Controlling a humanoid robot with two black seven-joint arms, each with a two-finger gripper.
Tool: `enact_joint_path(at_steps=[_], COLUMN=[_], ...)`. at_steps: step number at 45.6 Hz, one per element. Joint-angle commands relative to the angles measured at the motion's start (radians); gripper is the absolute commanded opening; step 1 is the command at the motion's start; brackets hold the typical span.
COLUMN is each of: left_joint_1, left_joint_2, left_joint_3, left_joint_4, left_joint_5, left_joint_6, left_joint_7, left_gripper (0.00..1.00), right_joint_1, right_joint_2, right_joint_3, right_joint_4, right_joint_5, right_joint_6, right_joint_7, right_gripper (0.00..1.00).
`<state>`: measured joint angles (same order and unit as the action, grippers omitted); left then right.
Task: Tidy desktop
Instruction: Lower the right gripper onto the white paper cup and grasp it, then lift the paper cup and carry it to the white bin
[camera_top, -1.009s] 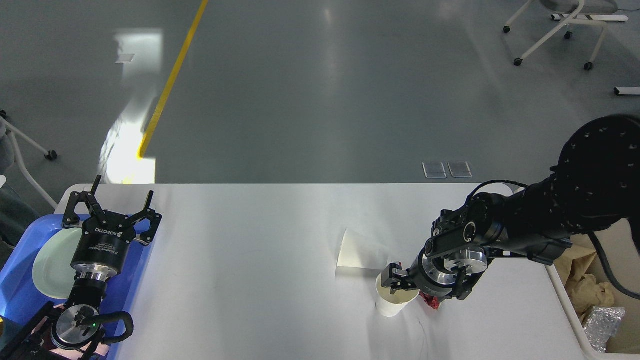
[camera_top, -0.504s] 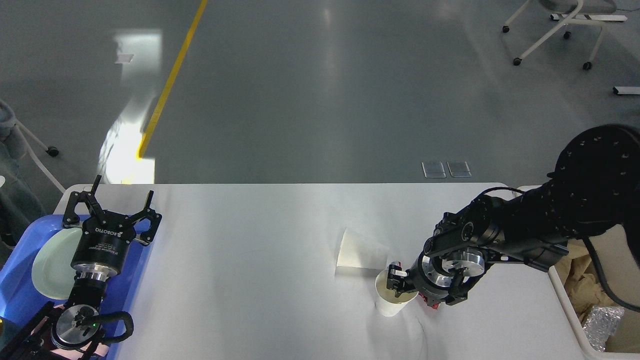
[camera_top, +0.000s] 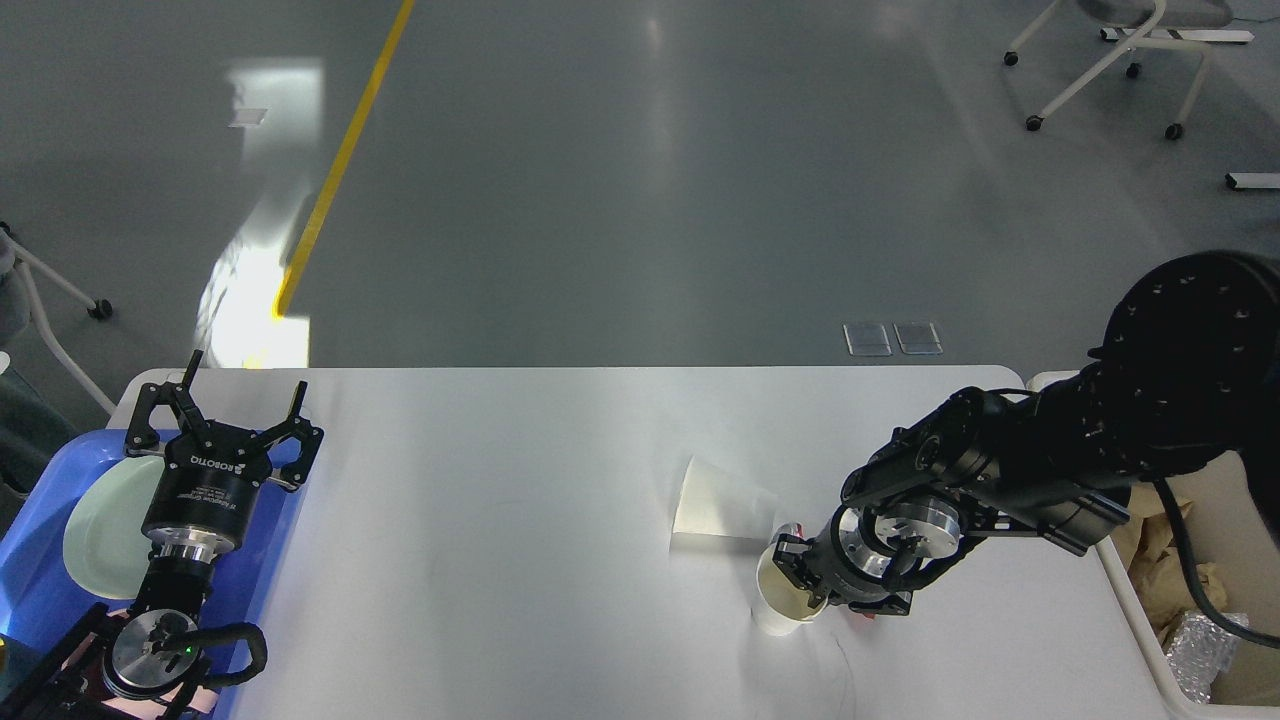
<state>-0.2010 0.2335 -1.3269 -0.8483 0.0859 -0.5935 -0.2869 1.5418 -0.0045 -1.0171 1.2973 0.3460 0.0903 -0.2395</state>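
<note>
The white desktop (camera_top: 520, 560) fills the lower half of the head view. An upright white paper cup (camera_top: 778, 610) stands right of its middle. My right gripper (camera_top: 797, 576) reaches in from the right, and its fingers close on the cup's right rim and wall. A small red thing (camera_top: 866, 614) lies on the desktop just under the gripper's wrist, mostly hidden. A second white paper cup (camera_top: 715, 500) lies on its side just behind the upright one. My left gripper (camera_top: 225, 400) is open and empty above the blue tray (camera_top: 40, 590) at the far left.
A pale green plate (camera_top: 105, 520) lies in the blue tray. A cream bin (camera_top: 1135, 610) at the right edge holds crumpled brown paper (camera_top: 1165, 580) and silver foil (camera_top: 1200, 645). Chairs stand on the grey floor beyond the table.
My right arm has shifted left and its wrist has turned, bringing the fingers further onto the upright cup's rim. The cup has barely moved. The left arm has not moved.
</note>
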Motion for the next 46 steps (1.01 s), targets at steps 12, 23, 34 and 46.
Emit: enact_joint_path(at_steps=[12, 23, 34, 46], left_joint_1=[0.0, -0.001, 0.0, 0.0], left_joint_2=[0.0, 0.0, 0.0, 0.0], left_joint_3=[0.0, 0.0, 0.0, 0.0], left_joint_4=[0.0, 0.0, 0.0, 0.0], left_joint_5=[0.0, 0.0, 0.0, 0.0], left_joint_6=[0.0, 0.0, 0.0, 0.0], left_joint_7=[0.0, 0.0, 0.0, 0.0], left_gripper=[0.97, 0.97, 0.97, 0.97], right_joint_1=[0.018, 0.23, 0.494, 0.681], right_joint_2=[0.006, -0.066, -0.152, -0.181], right_joint_3=[0.002, -0.002, -0.028, -0.092], right_joint_4=[0.016, 0.157, 0.296, 0.382], right_joint_5=[0.01, 0.016, 0.014, 0.013], right_joint_6=[0.016, 0.15, 0.255, 0.336], right_joint_7=[0.0, 0.002, 0.002, 0.0], right_gripper=[0.0, 0.0, 0.0, 0.0])
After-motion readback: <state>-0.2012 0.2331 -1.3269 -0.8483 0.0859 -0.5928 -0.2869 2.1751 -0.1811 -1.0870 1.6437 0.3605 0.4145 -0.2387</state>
